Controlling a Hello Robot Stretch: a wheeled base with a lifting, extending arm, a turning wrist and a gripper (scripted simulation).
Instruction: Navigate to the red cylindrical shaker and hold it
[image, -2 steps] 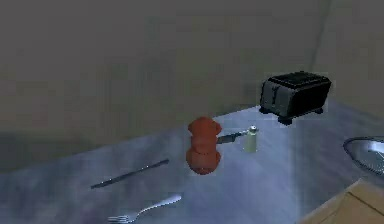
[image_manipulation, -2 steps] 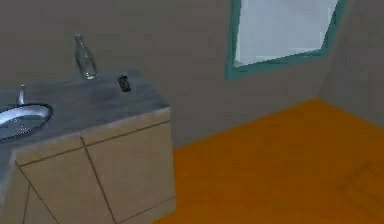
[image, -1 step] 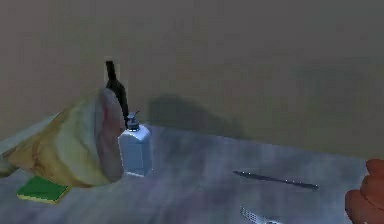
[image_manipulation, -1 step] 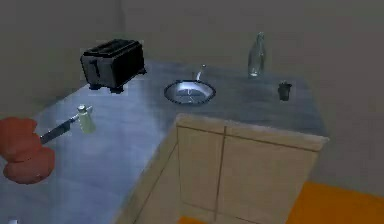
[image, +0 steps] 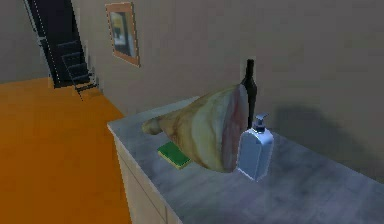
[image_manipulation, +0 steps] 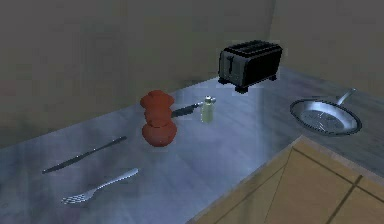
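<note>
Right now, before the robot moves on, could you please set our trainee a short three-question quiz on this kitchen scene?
1. Multiple choice: in the arm side view, what stands farthest back on the counter? A) a kettle B) the black toaster C) a microwave.
2. True or false: the fork lies on the counter, apart from the pan.
3. Short answer: what colour is the rounded thing standing to the picture's left of the small pale shaker?

Key: 1 B. 2 True. 3 Red.
</note>
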